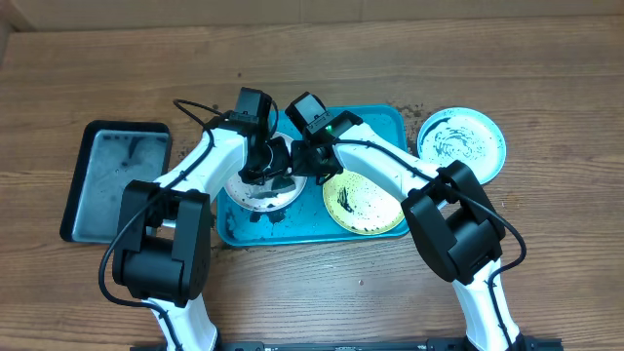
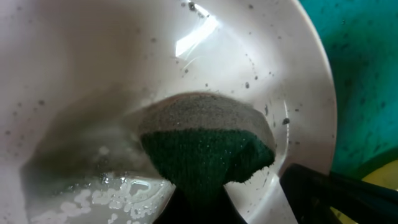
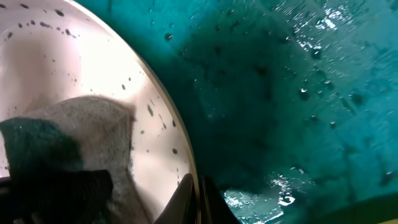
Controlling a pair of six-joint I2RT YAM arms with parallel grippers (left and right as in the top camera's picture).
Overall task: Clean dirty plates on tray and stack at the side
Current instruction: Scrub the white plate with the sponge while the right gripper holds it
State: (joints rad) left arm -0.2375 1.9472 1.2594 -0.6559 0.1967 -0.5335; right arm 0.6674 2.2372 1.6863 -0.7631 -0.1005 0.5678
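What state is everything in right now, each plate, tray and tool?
white plate: on the tray, speckled, some suds
sponge: pressed on the white plate
left tool: shut on the sponge
right tool: shut on the white plate's rim
yellow-green plate: on the tray, dark smears
light blue plate: off the tray, dark smears
tray: wet, speckled

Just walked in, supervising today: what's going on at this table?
The left gripper presses a sponge onto the white plate on the teal tray while the right gripper pinches that plate's rim. The yellow-green plate, smeared, lies beside it on the tray; the light blue plate, also smeared, sits off the tray on the table.
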